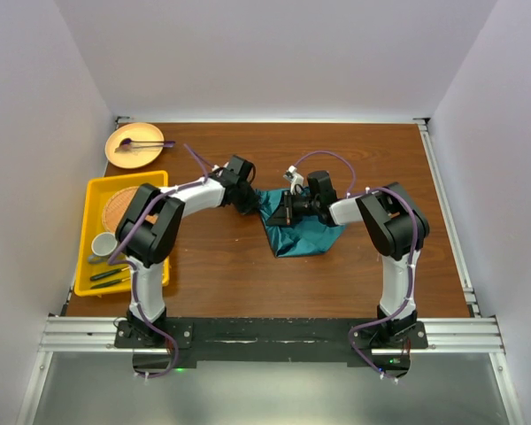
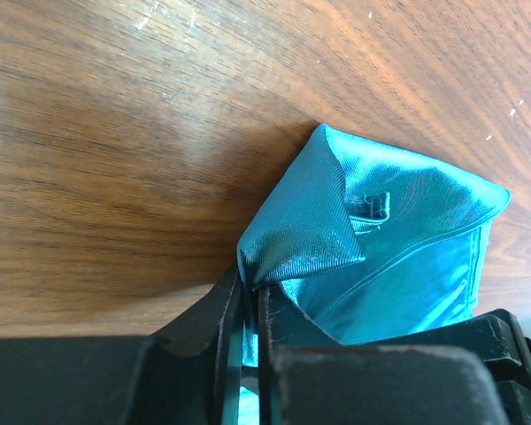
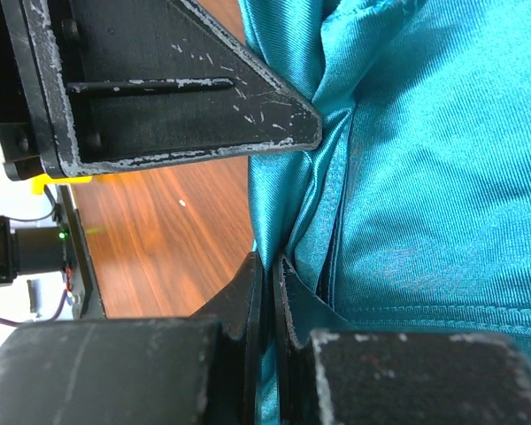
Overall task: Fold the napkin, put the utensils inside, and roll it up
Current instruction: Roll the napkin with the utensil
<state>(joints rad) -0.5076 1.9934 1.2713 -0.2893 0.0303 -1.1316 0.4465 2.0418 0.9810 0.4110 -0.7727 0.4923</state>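
The teal napkin (image 1: 303,234) lies bunched on the middle of the wooden table. My left gripper (image 1: 253,203) is shut on its left corner, and the cloth is pinched between the jaws in the left wrist view (image 2: 250,285). My right gripper (image 1: 284,211) is shut on a fold of the napkin (image 3: 425,177) just beside it; its jaws (image 3: 270,266) are closed on the cloth. The two grippers nearly touch. Thin utensils (image 1: 109,274), dark-looking from here, lie at the near end of the yellow tray (image 1: 93,190).
The tray at the left also holds a cork coaster (image 1: 119,208) and a white cup (image 1: 103,243). A tan plate (image 1: 115,152) at the back left carries a purple-ended stick (image 1: 146,142). White walls enclose the table on three sides.
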